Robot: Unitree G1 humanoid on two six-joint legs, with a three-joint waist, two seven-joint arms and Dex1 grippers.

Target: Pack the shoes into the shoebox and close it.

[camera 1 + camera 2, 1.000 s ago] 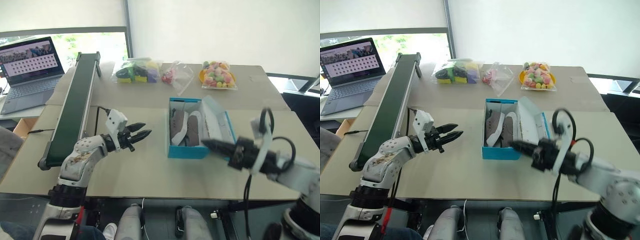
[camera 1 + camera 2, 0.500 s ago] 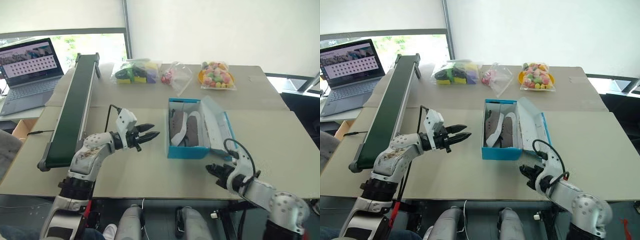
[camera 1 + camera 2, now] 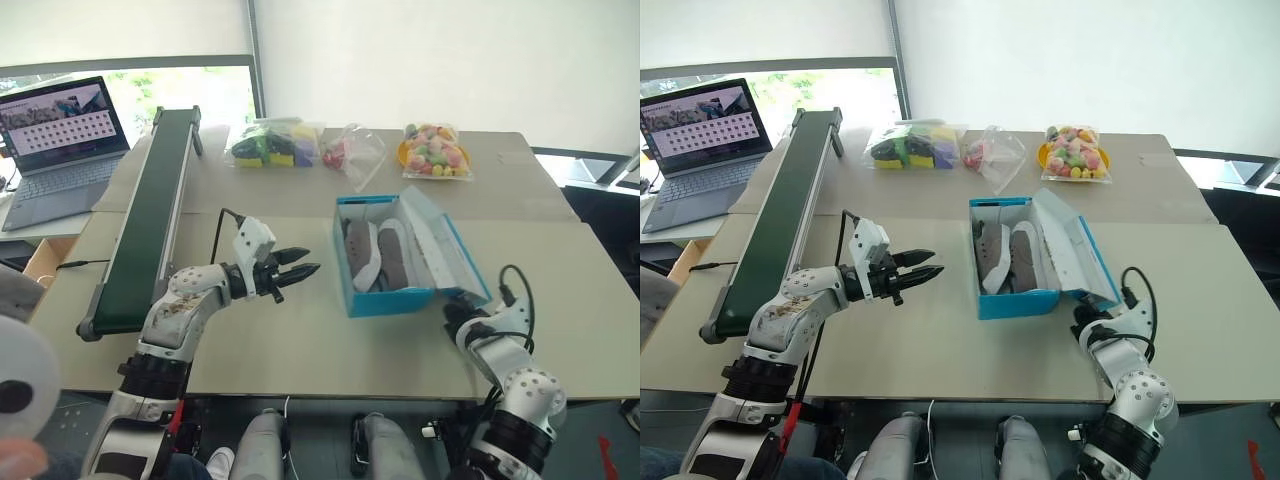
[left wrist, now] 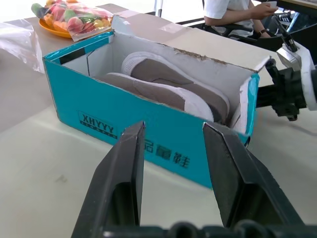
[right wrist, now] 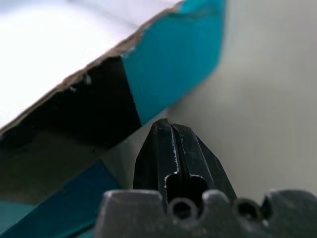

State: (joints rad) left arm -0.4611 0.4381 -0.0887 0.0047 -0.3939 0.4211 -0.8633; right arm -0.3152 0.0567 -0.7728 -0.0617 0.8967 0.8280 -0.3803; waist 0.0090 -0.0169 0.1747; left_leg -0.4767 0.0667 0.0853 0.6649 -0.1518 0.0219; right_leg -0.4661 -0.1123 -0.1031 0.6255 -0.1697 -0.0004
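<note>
The turquoise shoebox (image 3: 392, 298) stands open in the middle of the table, its white-lined lid (image 3: 445, 250) leaning up and out to the right. Both grey-brown shoes (image 3: 378, 254) lie side by side inside it. My left gripper (image 3: 305, 272) hovers open and empty a short way left of the box, pointing at its side wall (image 4: 148, 134). Down at the table, my right gripper (image 3: 452, 312) is shut and empty. Its tip (image 5: 166, 130) sits right at the lid's near lower corner (image 5: 183, 64).
A long dark green conveyor belt (image 3: 150, 215) runs along the left, with a laptop (image 3: 60, 140) beyond it. Clear bags of colourful items (image 3: 270, 142) and a yellow plate of sweets (image 3: 432, 150) line the far edge. A seated person (image 4: 233, 12) is off to the right.
My right arm swung down and to the right, from in front of the box to the lid's near corner. The box has turned slightly and its lid stands higher. The left gripper moved a little to the right.
</note>
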